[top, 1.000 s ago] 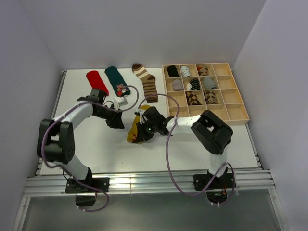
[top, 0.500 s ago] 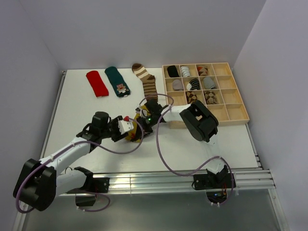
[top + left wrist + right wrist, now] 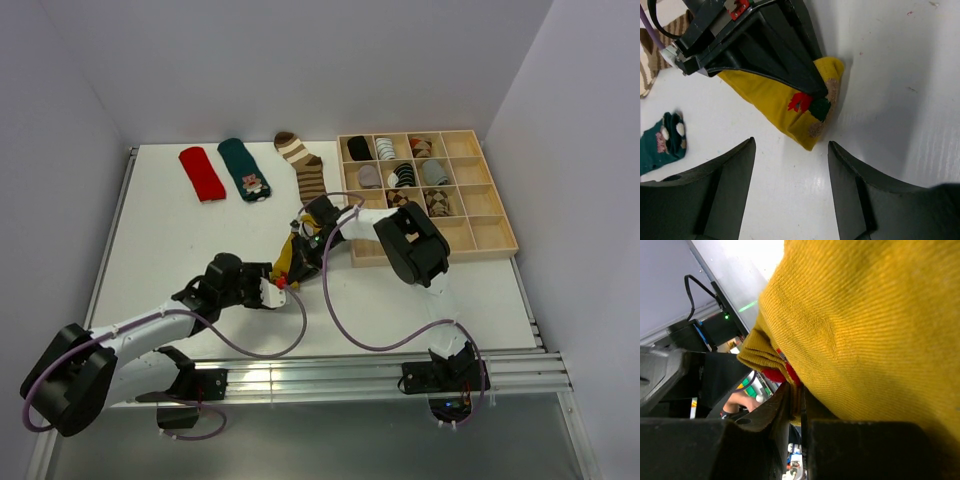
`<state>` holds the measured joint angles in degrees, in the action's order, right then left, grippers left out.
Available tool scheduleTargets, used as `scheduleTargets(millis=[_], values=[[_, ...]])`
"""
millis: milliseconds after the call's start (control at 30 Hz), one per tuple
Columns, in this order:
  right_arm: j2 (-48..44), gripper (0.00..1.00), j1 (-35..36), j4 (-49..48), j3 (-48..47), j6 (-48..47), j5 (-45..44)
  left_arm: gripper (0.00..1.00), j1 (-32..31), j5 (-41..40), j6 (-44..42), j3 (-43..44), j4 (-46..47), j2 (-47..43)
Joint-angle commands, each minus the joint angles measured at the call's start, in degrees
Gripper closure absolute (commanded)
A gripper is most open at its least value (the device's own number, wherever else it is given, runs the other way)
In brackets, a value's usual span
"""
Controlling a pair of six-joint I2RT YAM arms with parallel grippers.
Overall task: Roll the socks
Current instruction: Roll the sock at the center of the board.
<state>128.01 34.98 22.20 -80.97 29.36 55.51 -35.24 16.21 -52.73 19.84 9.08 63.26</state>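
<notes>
The mustard yellow sock (image 3: 287, 256) lies bunched on the white table at mid-centre. My right gripper (image 3: 303, 248) is shut on its edge; in the right wrist view the yellow fabric (image 3: 870, 320) fills the frame and is pinched between the jaws (image 3: 802, 405). My left gripper (image 3: 274, 291) is open and empty just on the near side of the sock; in the left wrist view (image 3: 790, 200) the sock (image 3: 780, 105) lies beyond the fingertips, under the black right gripper (image 3: 760, 45). The red sock (image 3: 202, 173), teal sock (image 3: 246, 169) and striped sock (image 3: 306, 170) lie flat at the back.
A wooden compartment tray (image 3: 495, 215) stands at the right, with several rolled socks in its back and middle cells, two of them brown argyle (image 3: 402, 203). Purple cables loop over the table beside both arms. The teal sock's toe (image 3: 662, 140) shows at the left wrist view's left edge.
My left arm has turned beside the mustard sock and shifted a little toward its near side. My right gripper has drawn the sock a little back and right.
</notes>
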Motion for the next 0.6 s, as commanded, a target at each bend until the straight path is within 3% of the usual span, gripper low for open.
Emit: scheduleTargets(millis=[0, 33, 67, 167, 567], values=[[2.78, 1.0, -0.97, 5.4, -1.73, -1.5, -3.74, 0.35, -1.58, -1.79, -4.22, -0.76, 4.8, 0.37], [3.04, 1.0, -0.97, 6.01, -1.82, -1.68, -3.83, 0.34, -1.93, -1.88, -5.18, -1.28, 5.07, 0.89], [3.13, 1.0, -1.14, 6.37, -2.08, -2.11, -3.83, 0.27, -2.72, -2.14, -6.5, -1.64, 5.16, 1.16], [3.22, 1.0, -1.49, 6.98, -2.35, -2.47, -3.83, 0.26, -5.61, -4.24, -9.84, -3.57, 7.52, 2.65], [2.69, 1.0, -2.02, 9.62, -3.49, -4.4, -4.0, 0.35, -6.85, -4.52, -12.74, -0.15, 11.75, 13.9]])
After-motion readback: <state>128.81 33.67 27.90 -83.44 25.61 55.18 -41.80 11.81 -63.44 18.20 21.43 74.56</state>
